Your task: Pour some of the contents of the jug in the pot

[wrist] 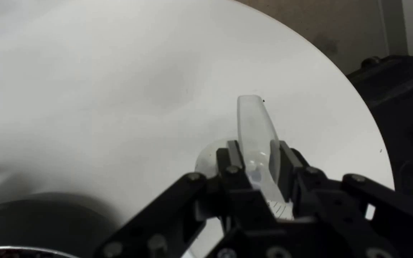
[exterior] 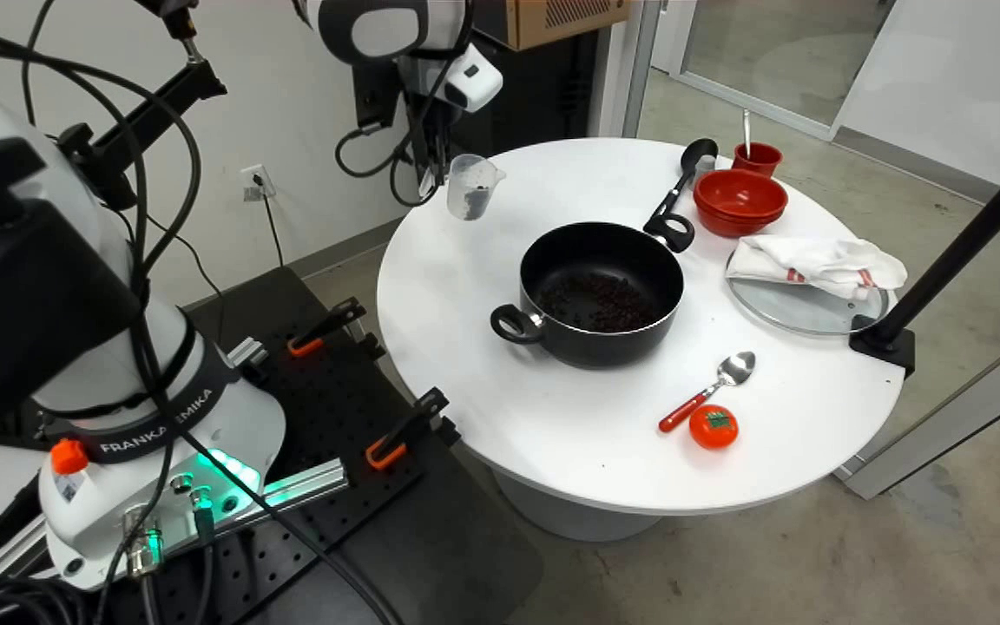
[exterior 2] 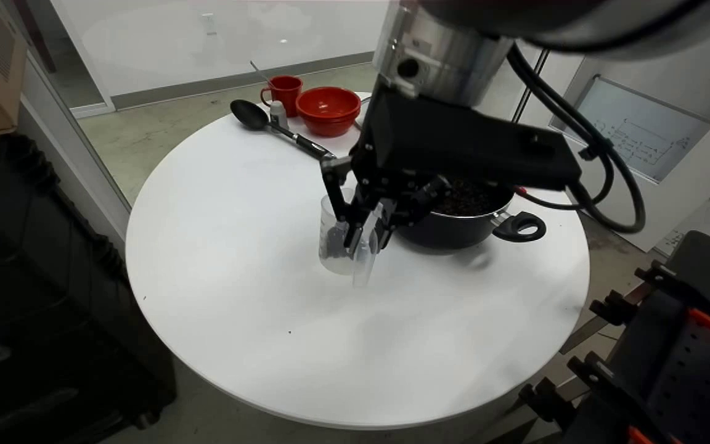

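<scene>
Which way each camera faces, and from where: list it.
An exterior view: high, near the robot's base, facing down across the table; base and arm partly show.
An exterior view: high, facing down past arm and gripper toward the red bowls.
Wrist view: wrist-mounted, facing down at the table; of the robot, only the gripper shows.
Both exterior views share pot, jug and red bowls.

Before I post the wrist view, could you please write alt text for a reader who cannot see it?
A black robot gripper grips the handle of a clear plastic measuring jug over a round white table. At lower left, the picture's edge cuts off a black cooking pot with a silvery rim.
</scene>
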### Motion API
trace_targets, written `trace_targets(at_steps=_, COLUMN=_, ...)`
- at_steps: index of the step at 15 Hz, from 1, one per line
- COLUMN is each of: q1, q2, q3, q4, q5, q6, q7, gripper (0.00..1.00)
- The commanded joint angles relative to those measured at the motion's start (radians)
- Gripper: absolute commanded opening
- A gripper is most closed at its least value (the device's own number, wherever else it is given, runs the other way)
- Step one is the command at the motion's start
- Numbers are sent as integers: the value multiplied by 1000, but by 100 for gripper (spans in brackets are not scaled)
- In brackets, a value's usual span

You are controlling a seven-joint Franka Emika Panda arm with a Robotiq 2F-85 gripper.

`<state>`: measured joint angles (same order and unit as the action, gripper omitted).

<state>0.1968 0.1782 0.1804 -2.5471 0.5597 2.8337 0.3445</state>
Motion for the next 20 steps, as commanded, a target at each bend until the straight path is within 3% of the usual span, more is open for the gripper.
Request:
trace_targets(at_steps=1, q1=1, q2=43, q3=55, q4=-74, q5=-9, q6=239, q7=-108, gripper=7)
trace_targets(at_steps=4, q1=-13, q2=95, q3=98, q4=-88, q5=1, q6=407, q7=-180, gripper=7)
trace_targets(at_steps=8, q1=-30, q2=164, q3=111, q4=-88, q5=-26, q6=531, q7=-204, gripper=7)
trace_targets(at_steps=10, q1=-24, q2=196, q3=91, q4=-87, q5=-29, q6=559, q7=-221, gripper=7)
trace_targets(at_steps=11, q1=3, q2=207, q3=44, q4=-95, q5=-107, q6=568, q7=-156, gripper=7)
trace_targets(at_steps=15, q1=35, q2=267, q3=-44, q4=-90, q5=-181, q6=599, q7=-160, gripper=7)
trace_targets(at_steps=20, q1=56, q2=302, q3=-88, q4=-84, q5=-205, q6=614, q7=-154, gripper=7)
